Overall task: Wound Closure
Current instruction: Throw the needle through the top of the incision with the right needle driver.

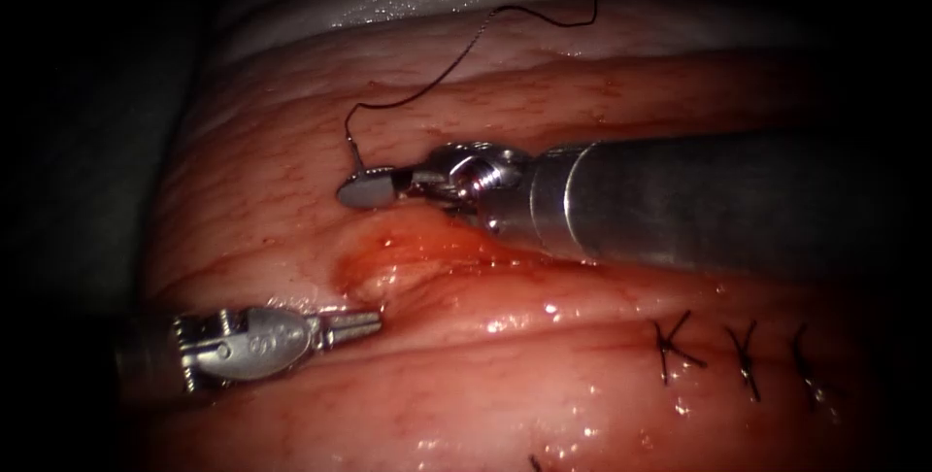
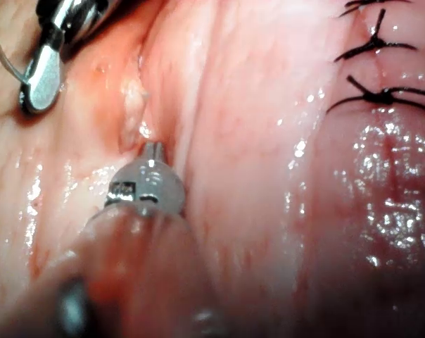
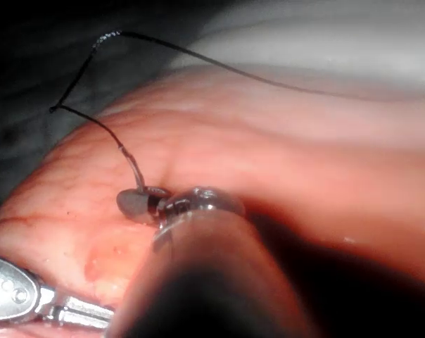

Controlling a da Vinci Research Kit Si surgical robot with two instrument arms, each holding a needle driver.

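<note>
Endoscope view, nearest first: three dark knotted stitches (image 1: 743, 355) low right on the glistening tissue (image 1: 544, 404). Left pincer (image 1: 364, 321) closed on nothing, slim tip beside the raw left end of the cut (image 1: 388, 258); shaft lost in shadow. Farther back, right pincer (image 1: 364, 188) clamped shut on the curved needle (image 1: 355, 153) near its thread end; needle mostly hidden behind the jaws, so whether it enters the tissue cannot be told. Thin black thread (image 1: 456, 64) looping away over the pale far ridge, cut off at the frame.
</note>
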